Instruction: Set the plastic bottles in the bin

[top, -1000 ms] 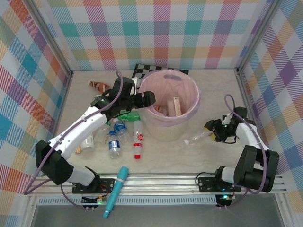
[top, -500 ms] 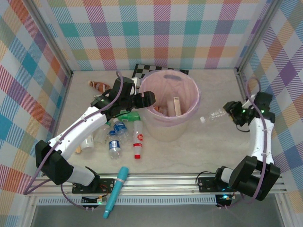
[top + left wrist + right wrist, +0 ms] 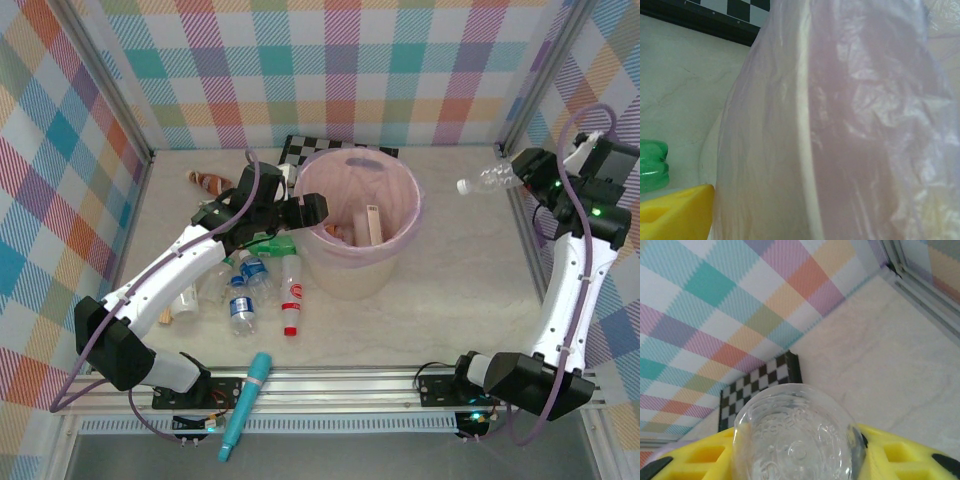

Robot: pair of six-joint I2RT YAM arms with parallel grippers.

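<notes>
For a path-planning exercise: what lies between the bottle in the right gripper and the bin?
Bare tabletop, seen in the top view, between the clear bottle in the right gripper and the bin rim.

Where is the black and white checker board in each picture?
Top external: the checkerboard is at the far middle, behind the bin, which partly hides it.
Left wrist: it is at the top left edge, left of the bin's wall.
Right wrist: it is lower left, just above the bottle.
Shared landmark: the pale table that the board rests on.
</notes>
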